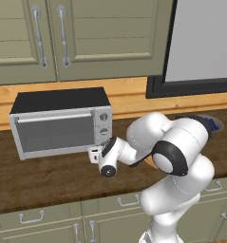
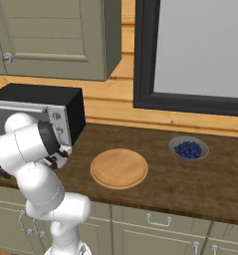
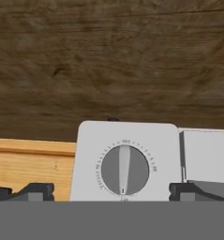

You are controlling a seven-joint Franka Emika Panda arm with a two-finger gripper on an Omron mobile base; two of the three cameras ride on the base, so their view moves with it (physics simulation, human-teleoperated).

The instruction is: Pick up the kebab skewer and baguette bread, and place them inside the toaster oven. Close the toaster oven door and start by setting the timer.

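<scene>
Right in front of your claw (image 3: 111,191) sits a knob (image 3: 124,169) on the oven (image 1: 60,124), between the two wide-apart fingers, with nothing held. The door (image 1: 55,133) is shut, so you look to be on the timer step. Next, move in, pinch the knob and turn it.

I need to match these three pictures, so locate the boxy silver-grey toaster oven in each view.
Left base view: the boxy silver-grey toaster oven stands at centre-left on the brown wooden counter, door shut.
Right base view: at the left edge, partly behind the white arm.
Hand view: bottom centre, its pale knob panel seen upside down, close up.
Shared landmark: the round grey knob on the oven's panel.
</scene>
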